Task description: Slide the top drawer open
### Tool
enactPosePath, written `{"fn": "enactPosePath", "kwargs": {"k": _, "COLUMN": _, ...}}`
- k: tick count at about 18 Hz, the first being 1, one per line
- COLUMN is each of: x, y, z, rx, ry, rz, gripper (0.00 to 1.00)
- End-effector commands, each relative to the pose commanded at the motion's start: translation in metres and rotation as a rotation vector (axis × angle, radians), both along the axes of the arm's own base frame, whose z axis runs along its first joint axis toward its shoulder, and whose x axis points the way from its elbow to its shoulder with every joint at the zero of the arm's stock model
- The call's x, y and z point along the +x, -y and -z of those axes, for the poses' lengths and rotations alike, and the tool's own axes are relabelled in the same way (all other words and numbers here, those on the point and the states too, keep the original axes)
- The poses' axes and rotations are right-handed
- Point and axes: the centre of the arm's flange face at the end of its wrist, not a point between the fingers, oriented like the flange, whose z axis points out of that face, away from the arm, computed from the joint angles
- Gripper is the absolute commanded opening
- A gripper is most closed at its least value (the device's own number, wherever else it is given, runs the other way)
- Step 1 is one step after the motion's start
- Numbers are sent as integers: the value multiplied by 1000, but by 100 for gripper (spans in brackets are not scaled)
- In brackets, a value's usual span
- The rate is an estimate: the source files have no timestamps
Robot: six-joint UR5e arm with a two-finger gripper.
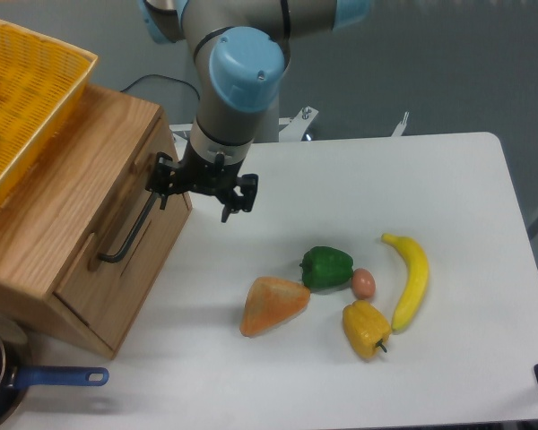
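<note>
The top drawer (115,213) is the light-oak front panel of the cabinet at the left, and it sits closed, flush with the cabinet body. Its long black bar handle (128,224) runs diagonally down the panel. My gripper (194,202) hangs open, pointing down, right at the far upper end of the handle. The left fingertip (162,199) is at that end of the bar; contact is unclear. The right fingertip (225,213) is over the white table. Nothing is held between the fingers.
A yellow mesh basket (36,85) rests on the cabinet top. On the table lie a green pepper (326,266), an orange wedge (273,305), an egg (363,283), a yellow pepper (365,328) and a banana (411,278). A pan's blue handle (58,377) lies at front left.
</note>
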Motion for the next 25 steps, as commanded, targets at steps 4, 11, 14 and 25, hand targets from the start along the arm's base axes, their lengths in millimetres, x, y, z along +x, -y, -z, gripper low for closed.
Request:
{"fn": "enactPosePath", "kwargs": {"k": 4, "x": 11, "y": -6, "z": 2, "rx": -10, "ry": 10, "rz": -12, "gripper": 100}}
{"fn": "enactPosePath", "kwargs": {"k": 11, "x": 22, "y": -14, "z": 11, "rx": -24, "ry": 22, "rz": 11, "gripper": 100}}
{"fn": "enactPosePath", "kwargs": {"k": 14, "x": 24, "y": -13, "z": 8, "rx": -19, "ry": 20, "rz": 13, "gripper": 100}}
{"fn": "enactPosePath", "kwargs": {"k": 25, "x": 25, "y": -16, "z": 9, "rx": -21, "ry": 20, "rz": 17, "gripper": 100}}
